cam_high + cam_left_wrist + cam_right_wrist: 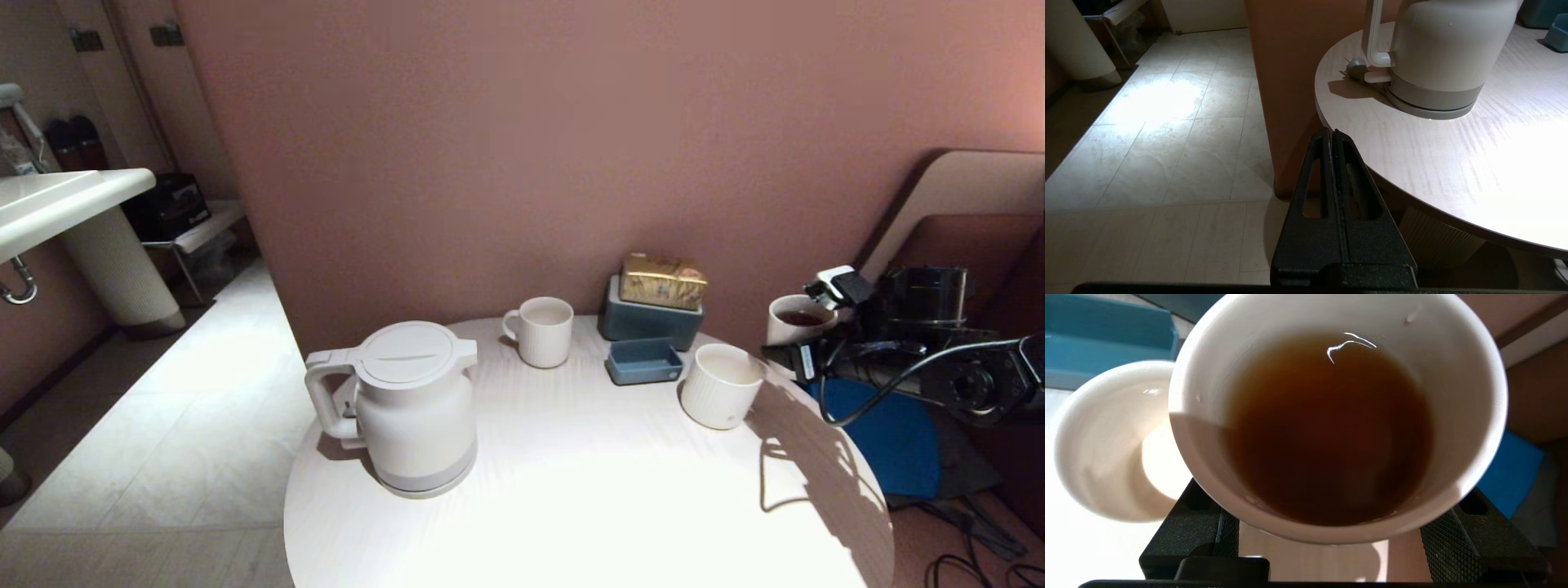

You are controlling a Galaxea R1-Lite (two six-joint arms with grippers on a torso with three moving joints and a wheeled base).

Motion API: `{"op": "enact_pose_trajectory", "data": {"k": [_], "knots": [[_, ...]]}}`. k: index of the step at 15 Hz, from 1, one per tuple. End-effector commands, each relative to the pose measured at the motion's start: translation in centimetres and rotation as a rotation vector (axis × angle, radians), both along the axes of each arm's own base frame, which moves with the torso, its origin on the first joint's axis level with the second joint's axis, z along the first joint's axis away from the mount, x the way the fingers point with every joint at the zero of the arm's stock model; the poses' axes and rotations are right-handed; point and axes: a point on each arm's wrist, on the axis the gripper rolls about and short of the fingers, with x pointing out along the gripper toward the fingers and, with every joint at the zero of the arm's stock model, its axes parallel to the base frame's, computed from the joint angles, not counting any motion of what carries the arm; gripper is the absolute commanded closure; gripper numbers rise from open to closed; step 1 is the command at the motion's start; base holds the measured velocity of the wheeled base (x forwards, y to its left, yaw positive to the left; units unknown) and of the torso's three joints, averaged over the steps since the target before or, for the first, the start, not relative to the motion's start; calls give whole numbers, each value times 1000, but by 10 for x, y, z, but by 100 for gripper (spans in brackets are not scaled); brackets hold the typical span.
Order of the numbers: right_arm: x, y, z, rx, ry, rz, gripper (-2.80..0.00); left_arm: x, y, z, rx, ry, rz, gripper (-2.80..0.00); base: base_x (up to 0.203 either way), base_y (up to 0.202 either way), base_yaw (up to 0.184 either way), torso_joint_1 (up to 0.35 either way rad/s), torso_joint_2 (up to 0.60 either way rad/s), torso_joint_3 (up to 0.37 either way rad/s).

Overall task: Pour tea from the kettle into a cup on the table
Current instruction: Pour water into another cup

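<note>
The cup (pixel 1331 416) of tea (pixel 1327 433), clamped in my right gripper (pixel 1331 543): I keep it level, moving slowly.

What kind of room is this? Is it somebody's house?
Probably a hotel room or small flat, not surely a house: a round tea table with a kettle and cups against the wall, a pedestal washbasin nearby, and a tiled floor.
</note>
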Motion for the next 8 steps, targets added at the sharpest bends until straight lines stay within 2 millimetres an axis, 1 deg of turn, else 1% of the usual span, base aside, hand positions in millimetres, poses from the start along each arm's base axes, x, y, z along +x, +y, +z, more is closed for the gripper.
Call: {"op": "enact_pose_trajectory", "data": {"k": [1, 8], "knots": [[4, 1, -2, -15, 0, 11, 0, 0, 0, 0, 0, 1, 0, 0, 0, 0, 0, 0, 0, 0], [5, 1, -5, -168, 13, 86, 0, 0, 0, 0, 0, 1, 0, 0, 0, 0, 0, 0, 0, 0]]}}
